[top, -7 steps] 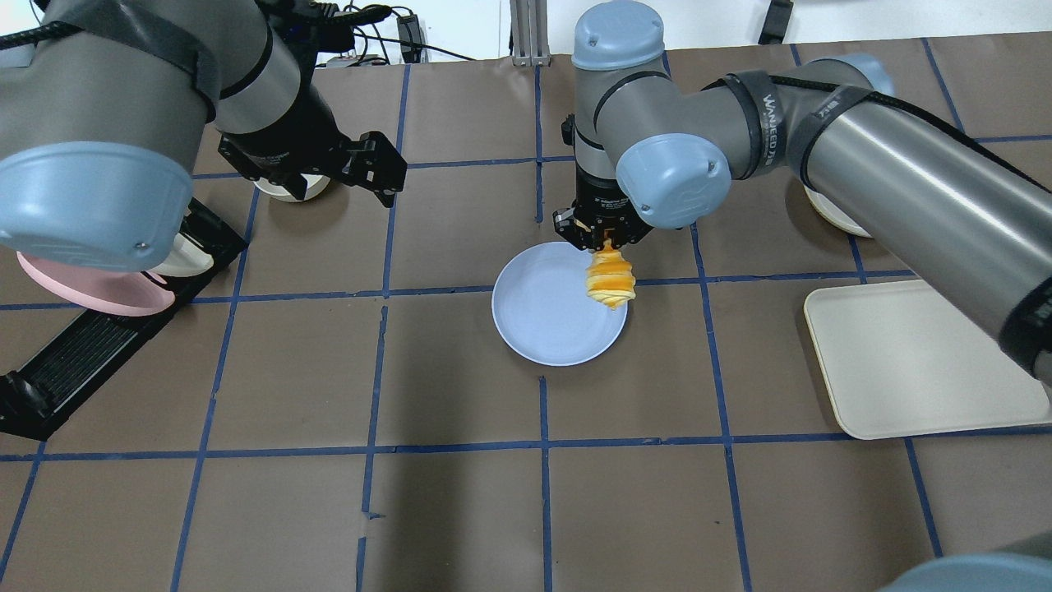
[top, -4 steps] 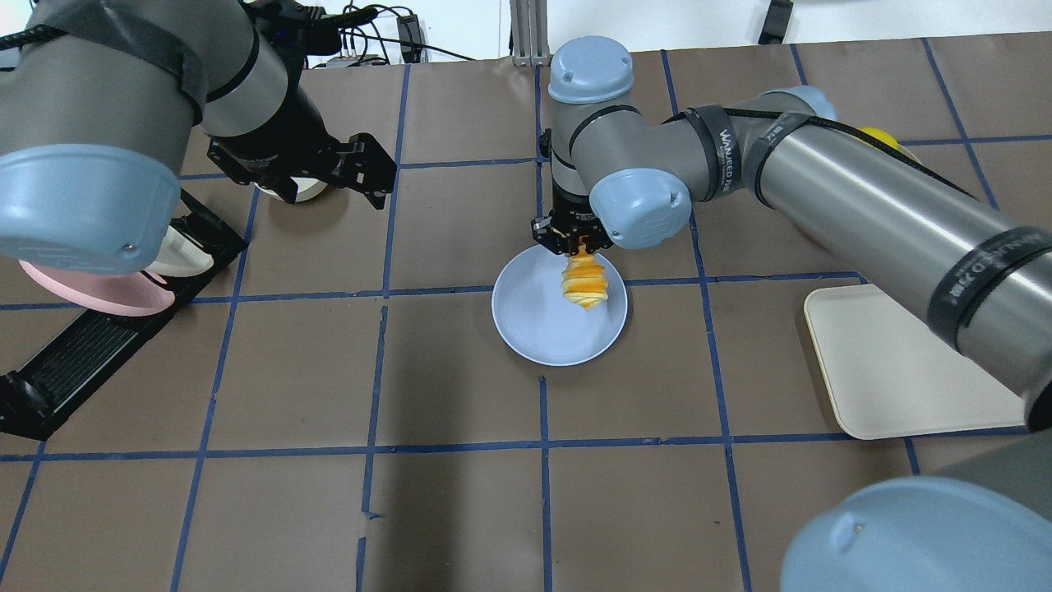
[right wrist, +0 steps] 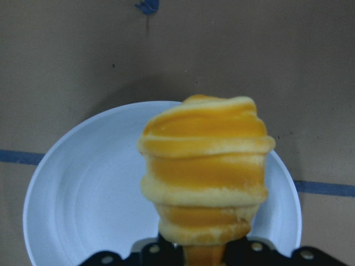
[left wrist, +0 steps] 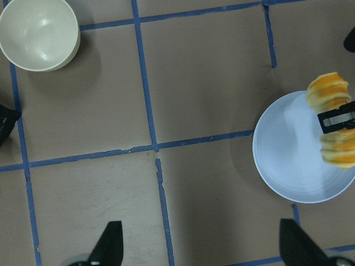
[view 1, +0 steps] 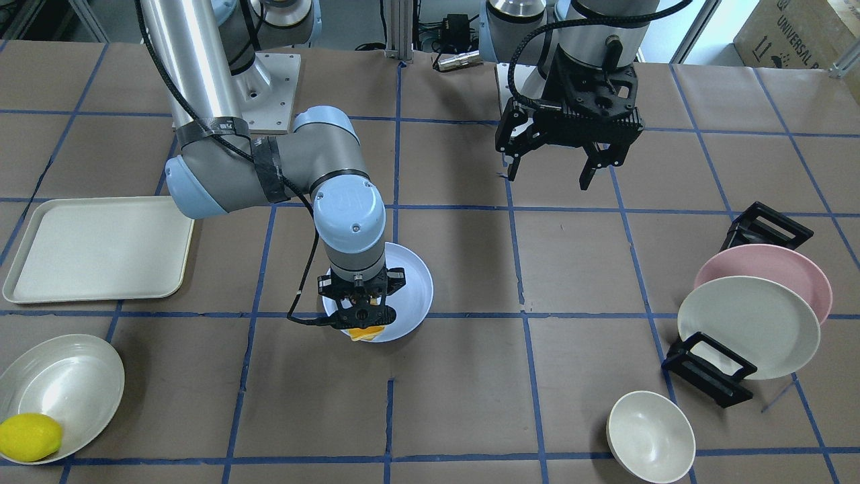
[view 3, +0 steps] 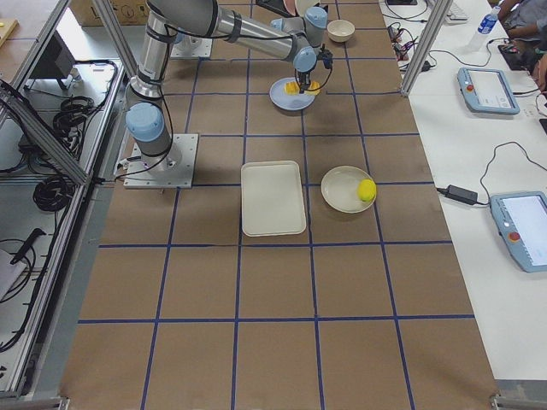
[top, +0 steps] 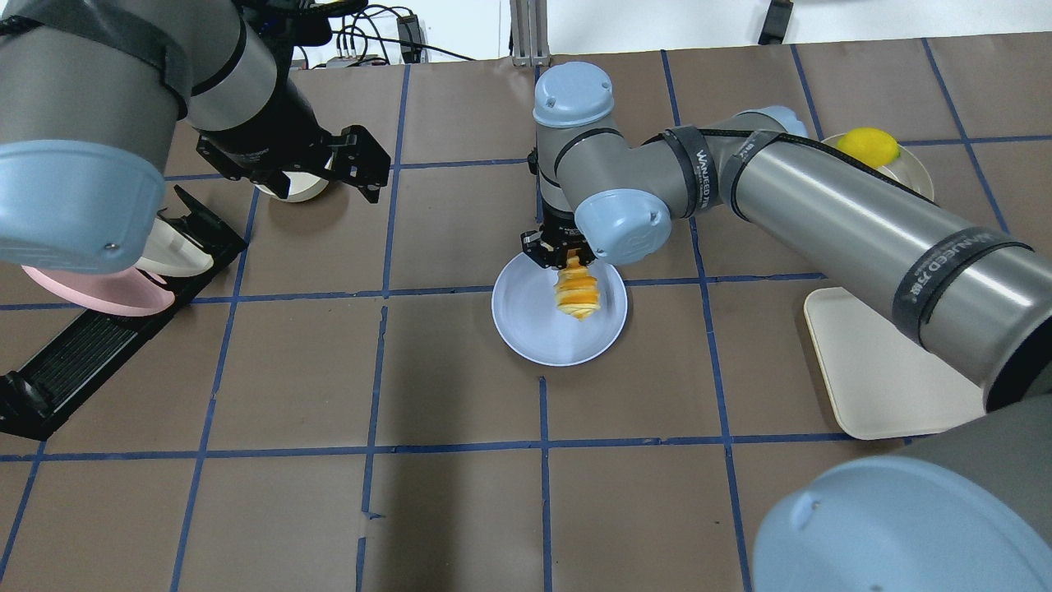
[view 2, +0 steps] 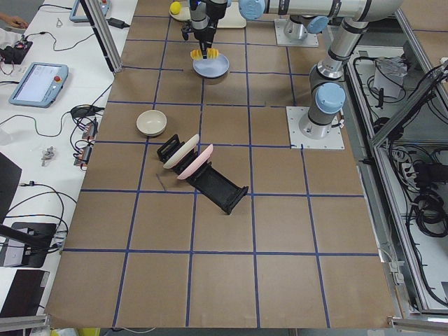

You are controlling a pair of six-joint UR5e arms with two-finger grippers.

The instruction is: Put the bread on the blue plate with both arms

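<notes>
The bread (top: 575,293), an orange and cream spiral loaf, hangs from my right gripper (top: 565,258), which is shut around its middle. It is held over the right half of the blue plate (top: 534,329), near the table's middle. In the right wrist view the bread (right wrist: 205,177) fills the middle, with the plate (right wrist: 83,188) beneath it. The front view shows the right gripper (view 1: 363,321) low over the plate (view 1: 415,282). My left gripper (view 1: 547,171) is open and empty, raised well away from the plate. Its wrist view shows the bread (left wrist: 331,128) and plate (left wrist: 294,160) at the right edge.
A cream tray (top: 888,362) lies on the robot's right. A bowl (view 1: 67,383) there holds a lemon (view 1: 30,437). On the robot's left a black rack (view 1: 705,370) holds a pink plate (view 1: 772,265) and a cream plate (view 1: 749,326); a cream bowl (view 1: 650,437) sits nearby.
My right arm has carried the bread leftward and lower, from the plate's right rim to over the plate. My left gripper has drifted slightly left, still open.
</notes>
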